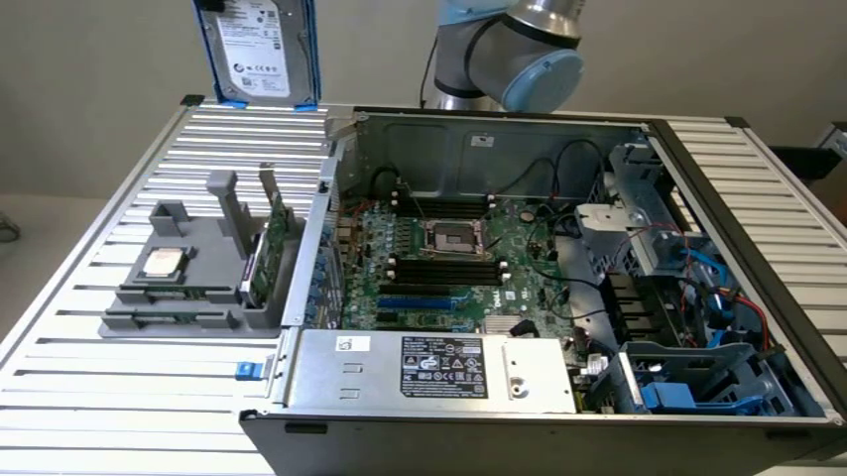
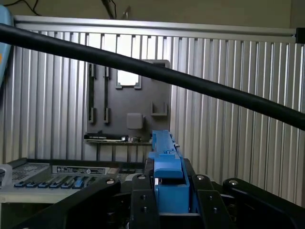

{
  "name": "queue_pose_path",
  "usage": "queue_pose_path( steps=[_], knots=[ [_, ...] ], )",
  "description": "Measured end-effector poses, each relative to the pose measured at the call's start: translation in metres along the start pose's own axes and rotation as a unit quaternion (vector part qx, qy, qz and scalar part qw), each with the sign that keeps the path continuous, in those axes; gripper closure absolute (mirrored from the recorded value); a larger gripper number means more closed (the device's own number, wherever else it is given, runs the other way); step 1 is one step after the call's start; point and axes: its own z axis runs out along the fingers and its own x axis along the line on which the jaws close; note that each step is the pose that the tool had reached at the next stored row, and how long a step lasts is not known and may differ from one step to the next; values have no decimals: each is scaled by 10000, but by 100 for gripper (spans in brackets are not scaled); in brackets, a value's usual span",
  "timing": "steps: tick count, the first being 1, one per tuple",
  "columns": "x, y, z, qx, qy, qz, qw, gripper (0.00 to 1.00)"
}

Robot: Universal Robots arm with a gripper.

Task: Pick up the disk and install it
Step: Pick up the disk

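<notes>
Silver-and-blue arm (image 1: 514, 52) reared behind the open case (image 1: 503, 139), gripper (image 2: 171, 202) jaws part-closed and clamped on the blue edge of the disk (image 1: 258, 50), held upright above the table's (image 1: 119, 387) far corner, exterior view's left, long axis vertical, label facing the camera

The disk (image 1: 258, 55) is cut off by the exterior view's top edge, as is the arm (image 1: 517, 55).
</notes>
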Motion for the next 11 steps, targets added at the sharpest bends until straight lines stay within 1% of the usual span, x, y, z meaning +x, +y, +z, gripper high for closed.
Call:
queue_pose_path(
  steps=[8, 11],
  knots=[
    [40, -342, -84, -64, -38, -3, 10000, 67],
    [58, -473, -109, -80, -52, -4, 10000, 67]
  ],
)
